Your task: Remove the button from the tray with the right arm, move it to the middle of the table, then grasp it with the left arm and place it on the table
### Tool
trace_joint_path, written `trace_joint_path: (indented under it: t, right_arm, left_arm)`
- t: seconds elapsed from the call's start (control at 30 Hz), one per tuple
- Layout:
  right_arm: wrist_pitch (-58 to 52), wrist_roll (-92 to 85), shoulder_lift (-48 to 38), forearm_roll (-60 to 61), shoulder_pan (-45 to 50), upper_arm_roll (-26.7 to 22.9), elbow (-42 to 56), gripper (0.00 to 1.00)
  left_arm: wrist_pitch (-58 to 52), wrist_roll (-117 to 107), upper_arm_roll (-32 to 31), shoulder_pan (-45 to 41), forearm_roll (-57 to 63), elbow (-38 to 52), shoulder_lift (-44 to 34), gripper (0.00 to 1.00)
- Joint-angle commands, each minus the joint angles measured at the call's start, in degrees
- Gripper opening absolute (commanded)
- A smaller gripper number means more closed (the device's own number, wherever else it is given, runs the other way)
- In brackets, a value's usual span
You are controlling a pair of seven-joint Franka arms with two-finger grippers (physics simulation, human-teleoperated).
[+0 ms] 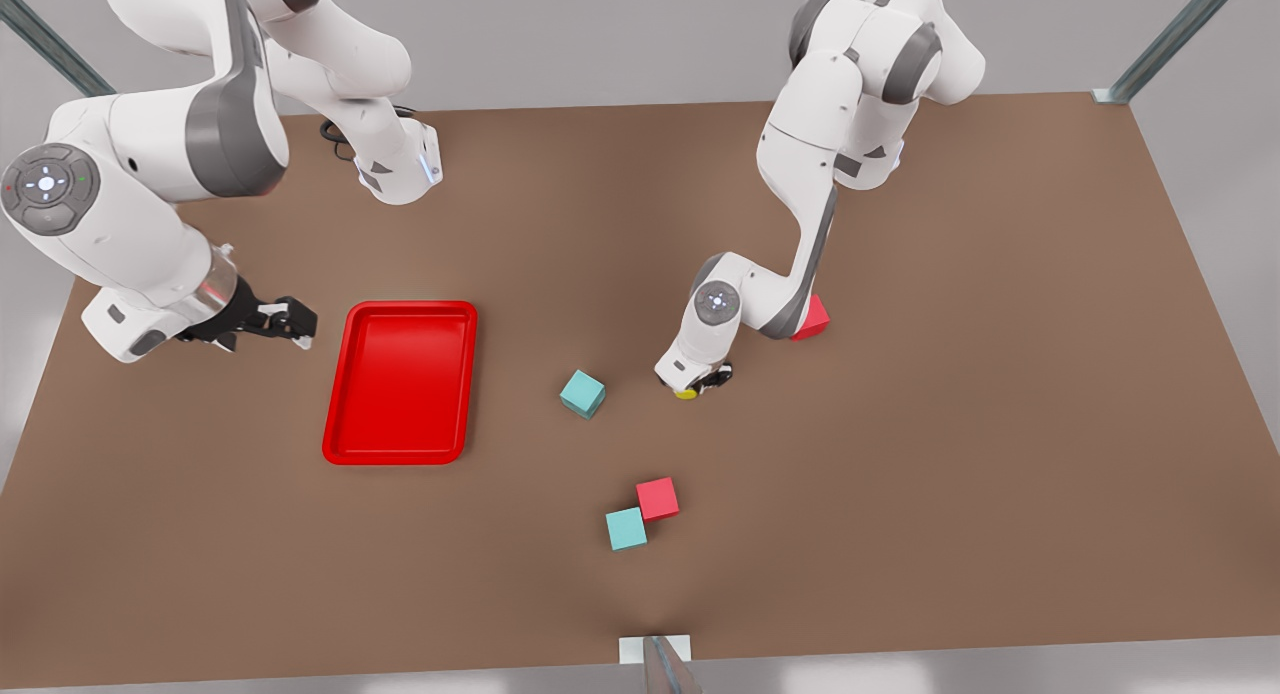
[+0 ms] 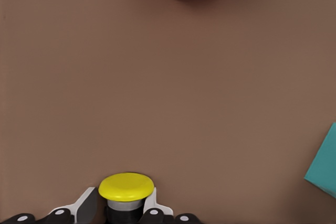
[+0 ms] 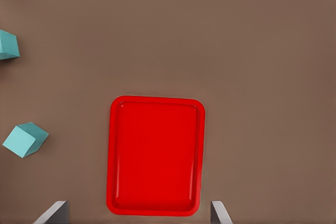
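The left hand (image 1: 700,382) is gripping the button (image 2: 126,191) between its 2 fingers (image 2: 87,206), low over the middle of the tabletop (image 1: 900,494) between a teal cube (image 1: 582,393) and a red cube (image 1: 812,319). To finish well, it should be lowering straight until the base is resting flat, then parting the fingers without tipping the cap. The right hand (image 1: 262,321) is waiting with fingers spread beside the tray (image 1: 400,382), which is holding nothing.

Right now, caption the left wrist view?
Left gripper clasps the yellow button low over the brown table.
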Motion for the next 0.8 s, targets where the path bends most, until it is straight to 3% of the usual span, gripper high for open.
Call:
trace_joint_path:
  t: [0.0, 0.27, 0.33, 0.77]
  right_arm:
    - [0.2, -3.5, -0.1, 0.0, -0.1, 0.0, 0.1, 1.0]
    - [0.2, -3.3, -0.1, -0.1, -0.2, -0.1, 0.1, 1.0]
    - [0.2, -3.3, -0.1, 0.0, -0.2, -0.1, 0.1, 1.0]
    - [0.2, -3.1, 0.0, 0.0, 0.3, 0.1, 0.2, 1.0]
  left_arm:
    - [0.1, -1.6, 0.1, 0.1, 0.1, 0.2, 0.1, 0.57]
    - [-0.6, -1.6, 0.1, 0.0, 0.0, 1.2, 0.3, 0.5]
    - [-0.6, -1.6, 0.1, 0.0, 0.0, 1.3, 0.3, 0.44]
    - [-0.7, -1.6, 0.1, -0.1, 0.0, 1.6, 1.1, 0.4]
